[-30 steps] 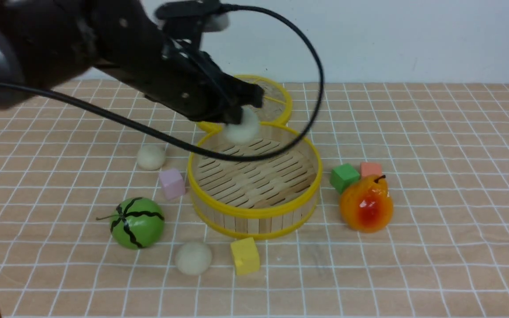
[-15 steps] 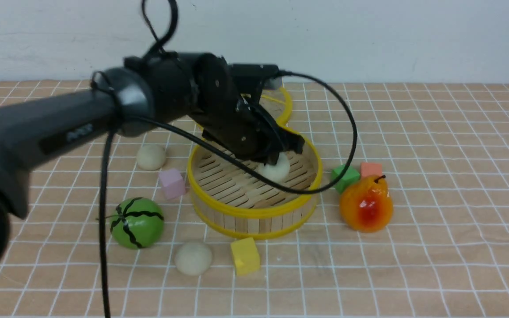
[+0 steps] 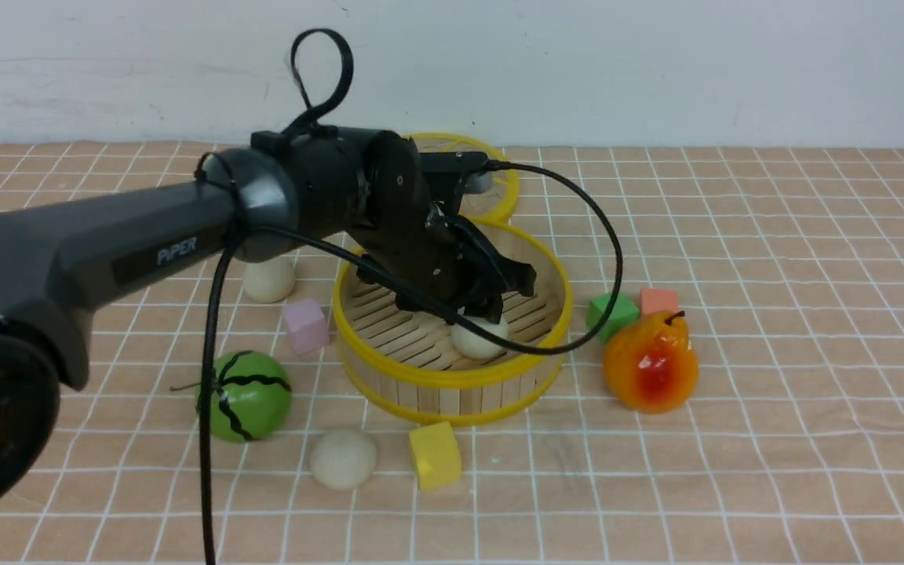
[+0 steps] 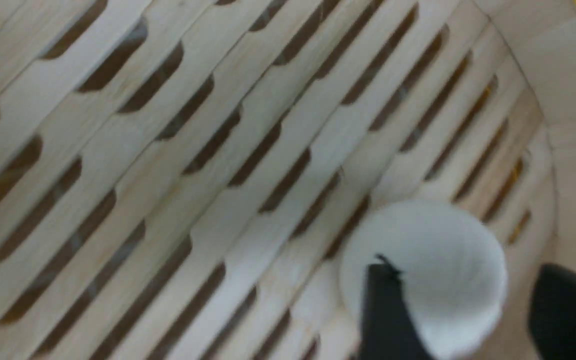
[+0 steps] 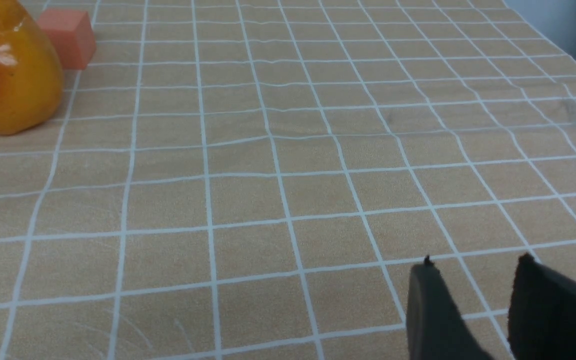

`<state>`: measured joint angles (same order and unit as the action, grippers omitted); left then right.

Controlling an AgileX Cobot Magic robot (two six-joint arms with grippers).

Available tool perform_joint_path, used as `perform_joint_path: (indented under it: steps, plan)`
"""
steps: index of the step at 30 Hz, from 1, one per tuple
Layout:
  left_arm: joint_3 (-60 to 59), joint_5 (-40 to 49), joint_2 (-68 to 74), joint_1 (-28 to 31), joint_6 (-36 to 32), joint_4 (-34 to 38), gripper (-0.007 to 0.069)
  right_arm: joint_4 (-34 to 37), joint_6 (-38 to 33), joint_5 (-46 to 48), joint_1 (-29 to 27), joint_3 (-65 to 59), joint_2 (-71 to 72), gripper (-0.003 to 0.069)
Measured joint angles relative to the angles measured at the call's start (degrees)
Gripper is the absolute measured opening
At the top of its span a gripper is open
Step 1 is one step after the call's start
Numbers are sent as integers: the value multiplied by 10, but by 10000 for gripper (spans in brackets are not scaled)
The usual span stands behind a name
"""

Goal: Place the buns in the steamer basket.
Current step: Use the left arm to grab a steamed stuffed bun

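Observation:
The steamer basket (image 3: 452,386) stands mid-table, and my left gripper (image 3: 491,302) reaches down into it. One bun (image 3: 480,336) rests on the slatted floor just below the fingers. In the left wrist view that bun (image 4: 433,260) lies between the spread jaws of my left gripper (image 4: 463,272), with a gap to one finger (image 4: 568,310); the gripper is open. A second bun (image 3: 267,278) sits left of the basket, partly behind the arm. A third bun (image 3: 344,458) lies in front. My right gripper (image 5: 475,261) hovers open over bare cloth, nothing between its fingers.
The basket's flat lid (image 3: 499,192) lies behind it. A green striped melon (image 3: 246,395) and a pink cube (image 3: 305,325) sit to the left, a yellow cube (image 3: 435,453) in front. A green cube (image 3: 611,314), an orange cube (image 3: 658,300) and an orange fruit (image 3: 650,361) sit to the right.
My left gripper came down from above the basket's far rim into the basket with the bun. It then opened, and the bun now rests on the floor.

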<state>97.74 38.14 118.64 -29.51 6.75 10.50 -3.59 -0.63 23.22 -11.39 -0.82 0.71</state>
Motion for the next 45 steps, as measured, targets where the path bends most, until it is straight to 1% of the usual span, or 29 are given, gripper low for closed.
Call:
perform_joint_path:
  steps: [1,3,5,7,8,9,11,14,17,20,23,26,30,33,34,39,44,45]
  plan:
    - [1,11,-9,0,0,-3,450,0,0,0,0,0,0,241]
    - [7,62,-35,0,1,-12,490,0,0,0,0,0,0,241]
    - [11,118,-69,0,1,-27,511,0,0,0,0,0,0,241]
    - [12,159,-100,0,1,-39,517,0,0,0,0,0,0,241]
    - [15,232,-139,0,1,-53,521,0,0,0,0,0,0,241]
    - [16,266,-159,0,2,-61,521,0,0,0,0,0,0,241]
    - [14,304,-192,0,3,-74,521,0,0,0,0,0,0,241]
    - [-16,322,-243,0,8,-85,521,0,0,0,0,0,0,241]
    - [-66,326,-292,0,22,-99,521,0,0,0,0,0,0,241]
    - [-131,325,-331,0,51,-108,521,0,0,0,0,0,0,241]
    - [-185,296,-346,0,74,-91,521,0,0,0,0,0,0,241]
    - [-214,241,-336,0,67,-54,521,0,0,0,0,0,0,241]
    - [-217,179,-308,0,37,-31,521,0,0,0,0,0,0,241]
    - [-217,149,-288,0,28,-30,521,0,0,0,0,0,0,241]
    - [-217,137,-273,0,27,-40,521,0,0,0,0,0,0,241]
    - [-218,138,-237,0,51,-67,505,0,0,0,0,0,0,241]
    - [-218,139,-191,0,86,-105,440,0,0,0,0,0,0,241]
    - [-218,139,-191,0,87,-105,437,0,0,0,0,0,0,241]
